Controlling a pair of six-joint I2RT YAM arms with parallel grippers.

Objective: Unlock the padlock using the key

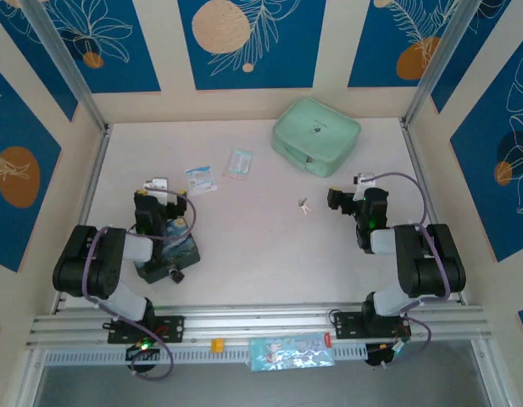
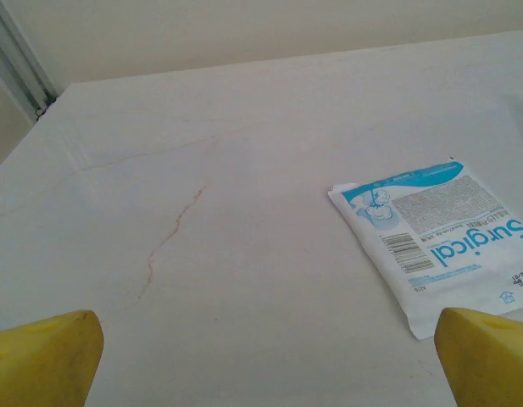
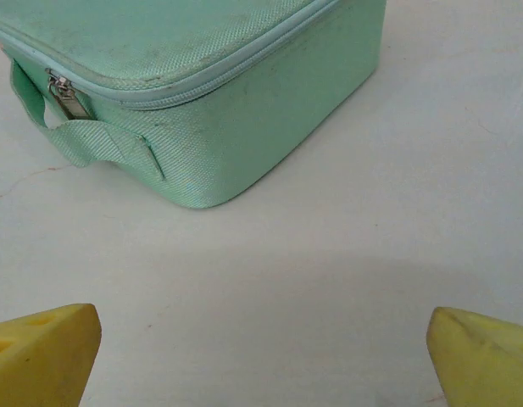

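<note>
The key (image 1: 304, 205), a tiny silvery bunch with a reddish bit, lies on the white table between the two arms. A small dark padlock (image 1: 175, 274) sits at the near corner of the dark blue tin box (image 1: 169, 252), partly under the left arm. My left gripper (image 1: 159, 193) hovers just beyond the box, open and holding nothing. Its yellow fingertips (image 2: 45, 356) stand far apart over bare table. My right gripper (image 1: 358, 193) is a little to the right of the key. It is open too, and its yellow fingertips (image 3: 41, 352) are spread wide with nothing between them.
A mint green zip case (image 1: 316, 136) stands at the back right, close ahead of the right gripper, its side and strap (image 3: 202, 85) large in the right wrist view. Two blue-and-white packets (image 1: 200, 180) (image 1: 239, 163) lie at the back; one (image 2: 443, 237) is ahead-right of the left gripper.
</note>
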